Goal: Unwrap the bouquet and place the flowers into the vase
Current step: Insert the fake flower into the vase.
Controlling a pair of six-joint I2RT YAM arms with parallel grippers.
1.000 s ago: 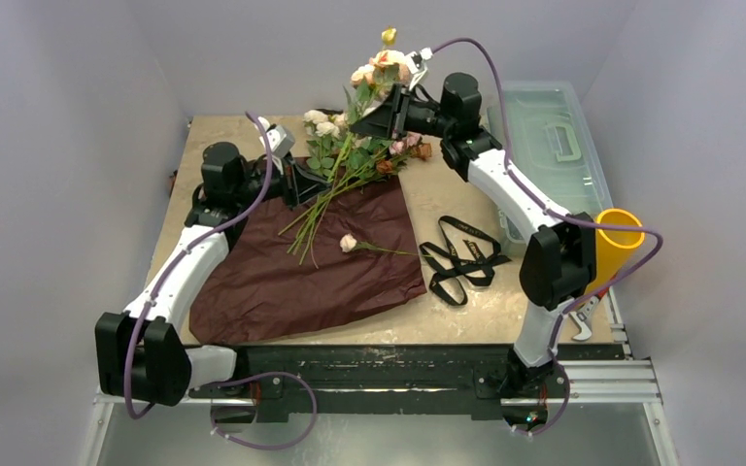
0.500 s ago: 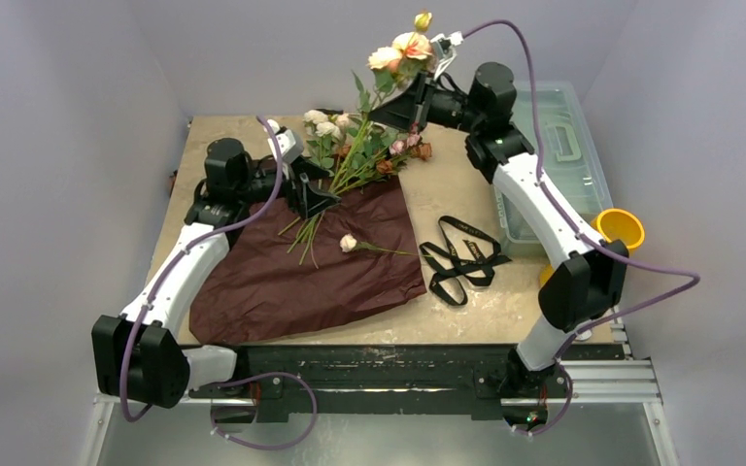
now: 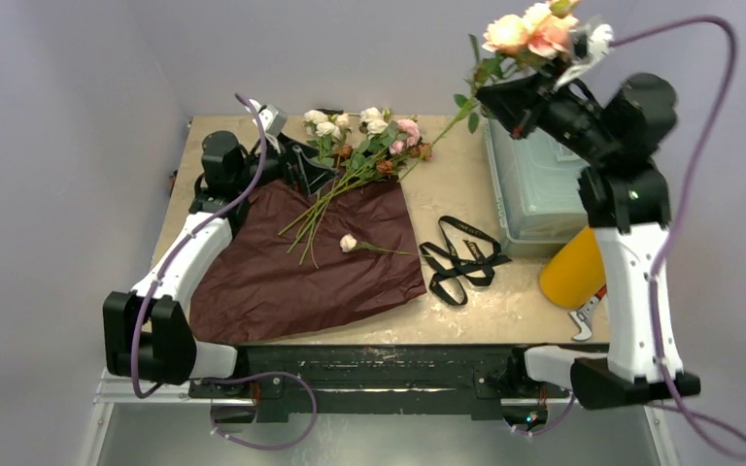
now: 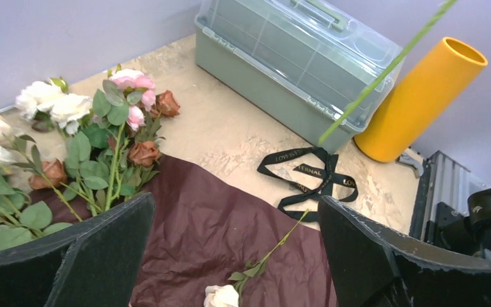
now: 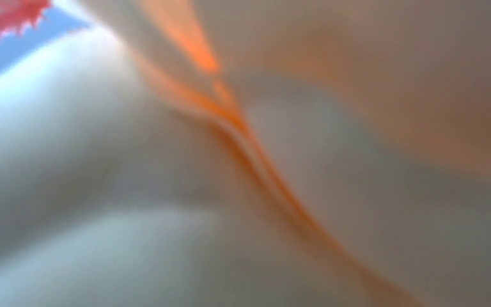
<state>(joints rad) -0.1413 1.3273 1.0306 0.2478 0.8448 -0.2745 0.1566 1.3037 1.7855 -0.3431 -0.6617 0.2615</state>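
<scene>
My right gripper is raised high above the clear box, shut on the stem of a peach and pink rose sprig. Its green stem hangs down-left with the lower end free in the air. Blurred petals fill the right wrist view. The other flowers lie at the back edge of the unfolded maroon paper. A single cream rose rests on the paper. My left gripper is open beside the stems, holding nothing. The yellow vase stands at the right.
A clear plastic box with a handle sits at the back right, beside the vase. The black ribbon lies loose on the table between paper and box. A red-handled tool lies at the front right edge.
My right arm has lifted and swung to the right with the rose sprig, pulling it out of the bunch. The left gripper has opened and let go of the stems.
</scene>
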